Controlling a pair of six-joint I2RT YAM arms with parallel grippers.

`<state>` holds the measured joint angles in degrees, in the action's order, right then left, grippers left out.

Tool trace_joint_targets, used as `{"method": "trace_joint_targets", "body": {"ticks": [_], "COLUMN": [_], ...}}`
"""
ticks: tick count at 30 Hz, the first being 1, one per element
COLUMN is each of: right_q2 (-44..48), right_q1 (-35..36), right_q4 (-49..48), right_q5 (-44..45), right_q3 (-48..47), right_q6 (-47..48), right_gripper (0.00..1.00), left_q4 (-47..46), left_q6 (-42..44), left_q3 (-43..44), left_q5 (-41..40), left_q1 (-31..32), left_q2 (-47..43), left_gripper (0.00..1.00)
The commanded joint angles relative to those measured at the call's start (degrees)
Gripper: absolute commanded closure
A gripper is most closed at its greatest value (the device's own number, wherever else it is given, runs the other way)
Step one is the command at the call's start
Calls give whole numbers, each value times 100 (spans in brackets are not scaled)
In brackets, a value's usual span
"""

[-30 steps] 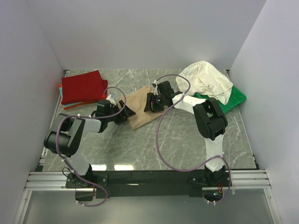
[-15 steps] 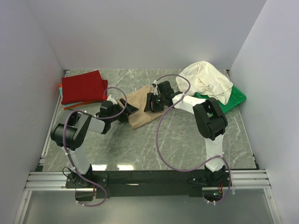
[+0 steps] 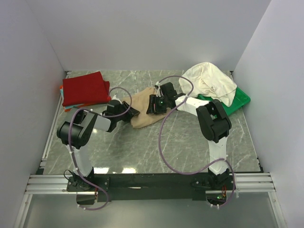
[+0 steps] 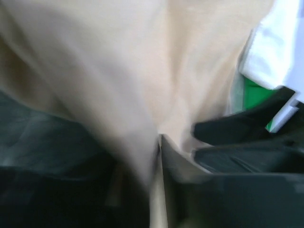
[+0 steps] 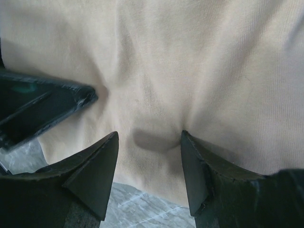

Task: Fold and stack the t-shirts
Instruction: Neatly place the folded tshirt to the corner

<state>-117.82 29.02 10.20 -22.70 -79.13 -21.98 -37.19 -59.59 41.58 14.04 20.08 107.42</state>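
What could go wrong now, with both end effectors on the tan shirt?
1. The right end effector stands open on the tan shirt; it may pinch only a small fold, and the shirt may bunch.
2. The left end effector is very near it; they may collide when pulling.

marble table (image 3: 190, 137): tan shirt (image 3: 142, 118), red shirt stack (image 3: 84, 89), green tray (image 3: 243, 98).

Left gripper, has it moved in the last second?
Yes. The left gripper has edged slightly toward the far wall and rightward, judged against the unmoved red shirt stack.
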Motion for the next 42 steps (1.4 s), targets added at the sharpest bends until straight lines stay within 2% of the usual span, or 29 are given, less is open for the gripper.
{"method": "trace_joint_targets", "body": {"ticks": [1,3,4,5,10,11,16,18,28,42], "right_q2": [-110,-83,-57,-5,250,373,786,971,1472,1613], "right_q1": [34,34,34,34,34,25,25,34,34,25], "right_q4": [316,308,308,308,343,360,492,510,492,475], "right_q5": [-59,-77,-77,-86,-68,-59,81,108,99,55], "right_q3": [196,249,267,284,495,521,689,741,979,1093], "right_q6": [150,185,202,203,282,299,440,466,580,642], "right_gripper": [38,38,38,38,38,38,38,38,37,37], "left_q4": [923,1291,1693,1924,3681,4328,6001,6589,7928,8342], "left_q6": [272,413,570,685,1860,2064,3276,3489,4543,5405], "left_q3": [262,489,578,683,1887,2080,3513,3986,5482,6704], "left_q5": [-428,-621,-683,-745,-1201,-1280,-1947,-2194,-3065,-3645], "left_q1": [32,32,32,32,5,-4,-39,-65,-302,-540], "left_q2": [87,43,43,-1,34,69,393,604,1167,1141], "left_gripper": [72,84,96,100,100,100,100,100,100,100]}}
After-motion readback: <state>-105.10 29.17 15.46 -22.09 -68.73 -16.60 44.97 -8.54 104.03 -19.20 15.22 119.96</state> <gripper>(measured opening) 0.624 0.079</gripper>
